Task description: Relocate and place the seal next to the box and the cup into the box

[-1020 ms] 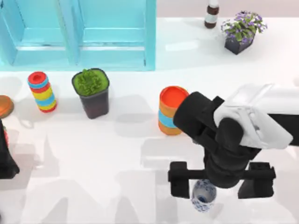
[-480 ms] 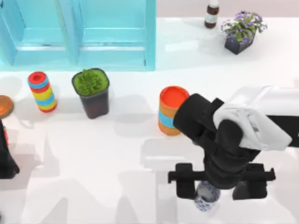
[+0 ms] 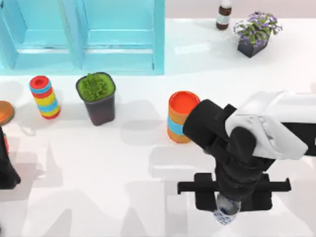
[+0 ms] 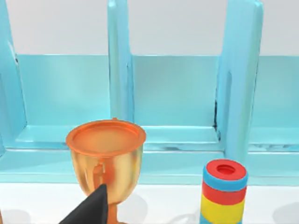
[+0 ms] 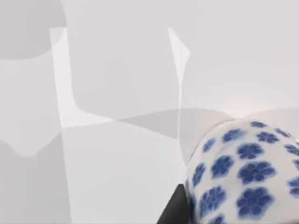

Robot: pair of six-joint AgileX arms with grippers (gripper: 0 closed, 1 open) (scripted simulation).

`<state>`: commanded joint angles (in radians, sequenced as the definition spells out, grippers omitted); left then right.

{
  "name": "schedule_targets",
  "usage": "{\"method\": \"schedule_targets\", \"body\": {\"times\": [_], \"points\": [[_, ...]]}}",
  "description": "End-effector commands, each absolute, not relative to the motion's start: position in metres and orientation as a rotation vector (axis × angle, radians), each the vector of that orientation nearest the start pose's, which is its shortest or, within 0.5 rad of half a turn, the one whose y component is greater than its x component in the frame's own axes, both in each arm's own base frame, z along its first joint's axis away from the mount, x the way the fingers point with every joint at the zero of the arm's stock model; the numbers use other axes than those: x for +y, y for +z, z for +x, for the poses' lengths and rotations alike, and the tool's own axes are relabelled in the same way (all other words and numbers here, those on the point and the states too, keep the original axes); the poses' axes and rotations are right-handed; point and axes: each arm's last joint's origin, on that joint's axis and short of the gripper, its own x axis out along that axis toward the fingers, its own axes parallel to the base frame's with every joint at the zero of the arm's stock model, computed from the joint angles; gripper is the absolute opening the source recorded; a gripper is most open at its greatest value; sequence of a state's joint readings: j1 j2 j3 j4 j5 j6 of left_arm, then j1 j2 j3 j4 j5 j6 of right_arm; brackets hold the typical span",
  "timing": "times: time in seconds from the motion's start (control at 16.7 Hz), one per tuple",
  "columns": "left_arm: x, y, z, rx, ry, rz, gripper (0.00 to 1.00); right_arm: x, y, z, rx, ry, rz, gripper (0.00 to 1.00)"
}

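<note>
Near the front edge of the table, right of centre in the top view, the right gripper point(image 3: 228, 205) stands over the cup point(image 3: 227, 213), its fingers drawn in against the cup's sides. The right wrist view shows the blue flowered wall of the cup point(image 5: 243, 172) close against a dark finger, so I judge the grip closed on it. To do this step well, lift straight up before travelling, keep the cup upright, and clear the orange cylinder point(image 3: 180, 116) just behind the arm. Farther back, the turquoise box point(image 3: 84, 37) lies across the rear left, well apart from the cup, so the carry is long and diagonal. Parked at the left edge, the left gripper point(image 3: 6, 168) leaves its finger state unreadable.
</note>
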<state>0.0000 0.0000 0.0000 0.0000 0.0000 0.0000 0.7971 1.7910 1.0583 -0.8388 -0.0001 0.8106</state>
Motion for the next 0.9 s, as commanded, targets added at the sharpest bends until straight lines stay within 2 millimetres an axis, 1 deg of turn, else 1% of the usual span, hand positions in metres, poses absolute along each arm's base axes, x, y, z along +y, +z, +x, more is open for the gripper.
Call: {"method": "schedule_targets", "body": {"times": [0.06,0.6,0.72,0.9], "points": [[-0.001,0.16,0.106,0.0,0.0,0.0,1.0,0.22,0.139,0.212,1.572,-0.008,0.008,0.0],[-0.001,0.16,0.106,0.0,0.0,0.0,1.0,0.219,0.14,0.213,1.571,-0.008,0.01,0.0],[-0.001,0.16,0.106,0.0,0.0,0.0,1.0,0.21,0.152,0.216,1.567,0.0,0.007,0.0],[-0.001,0.16,0.106,0.0,0.0,0.0,1.0,0.181,0.182,0.22,1.575,-0.003,-0.003,0.0]]}}
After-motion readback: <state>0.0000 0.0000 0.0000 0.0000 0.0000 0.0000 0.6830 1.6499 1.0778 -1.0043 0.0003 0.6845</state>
